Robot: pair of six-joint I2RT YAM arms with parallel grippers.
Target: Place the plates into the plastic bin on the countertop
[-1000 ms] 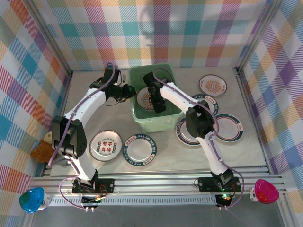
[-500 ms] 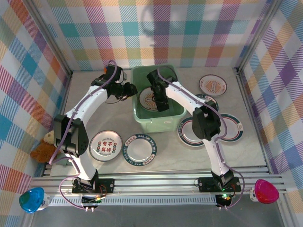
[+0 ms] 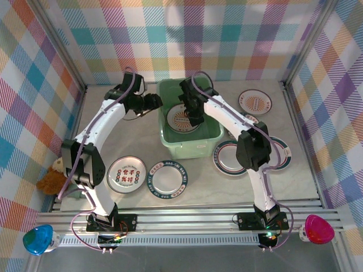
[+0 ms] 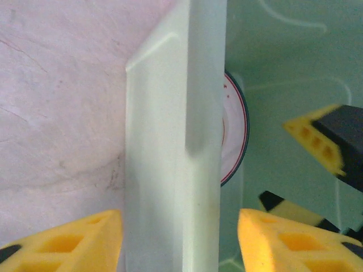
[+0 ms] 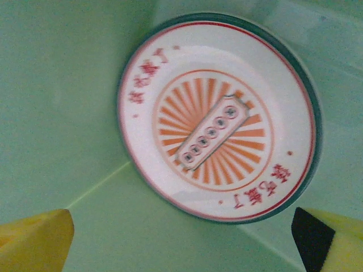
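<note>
A sunburst-printed plate (image 5: 218,116) is seen lying inside the plastic bin (image 3: 195,148) on the surface (image 3: 113,136). The right gripper (image 5: 178,224) is held spread wide above it. The left gripper (image 4: 180,226) is spread astride the bin's left wall. Other plates (image 3: 127,174) are scattered around the bin.

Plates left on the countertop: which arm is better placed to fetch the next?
Probably right: the right end effector hangs open over the plastic bin, several plates close by; the left end effector straddles the bin wall.

Seven plates (image 3: 168,179), one plastic bin (image 3: 193,148), two arms (image 3: 102,122)
</note>
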